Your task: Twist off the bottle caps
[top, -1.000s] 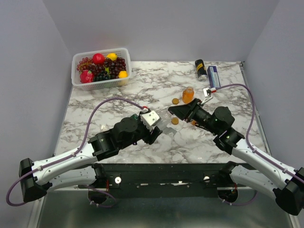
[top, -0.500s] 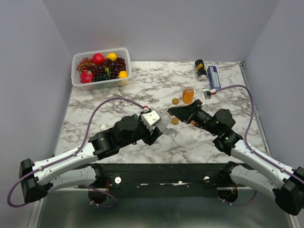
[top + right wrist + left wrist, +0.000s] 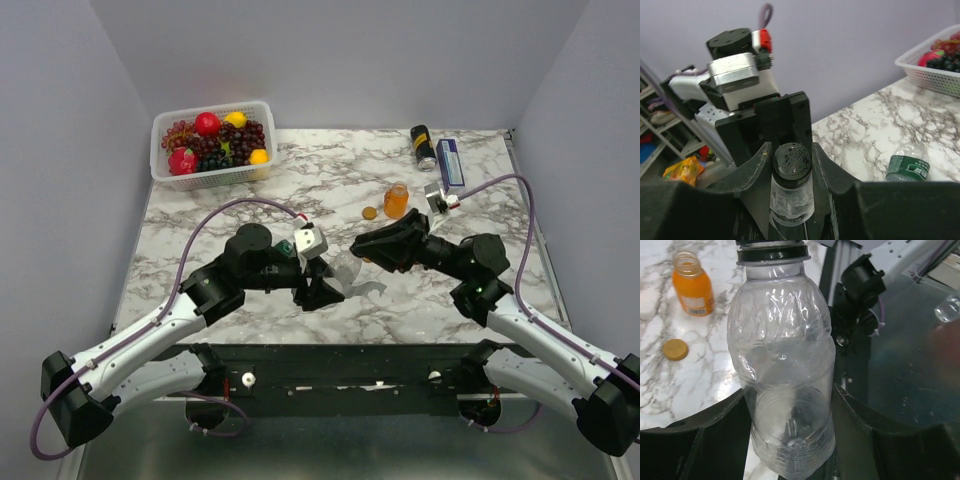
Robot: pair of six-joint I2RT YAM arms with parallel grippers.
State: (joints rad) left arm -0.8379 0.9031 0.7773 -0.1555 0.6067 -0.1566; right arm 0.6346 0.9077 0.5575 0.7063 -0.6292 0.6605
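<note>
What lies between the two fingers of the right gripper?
The dark round screw cap of the clear plastic bottle; the right wrist view shows it.

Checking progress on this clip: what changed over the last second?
The left arm raised its elbow and turned, re-angling the clear bottle, which the left fingers keep holding. The right fingers shifted toward it and closed on its dark cap. The open orange bottle, loose orange cap, fruit basket and can stayed put.
</note>
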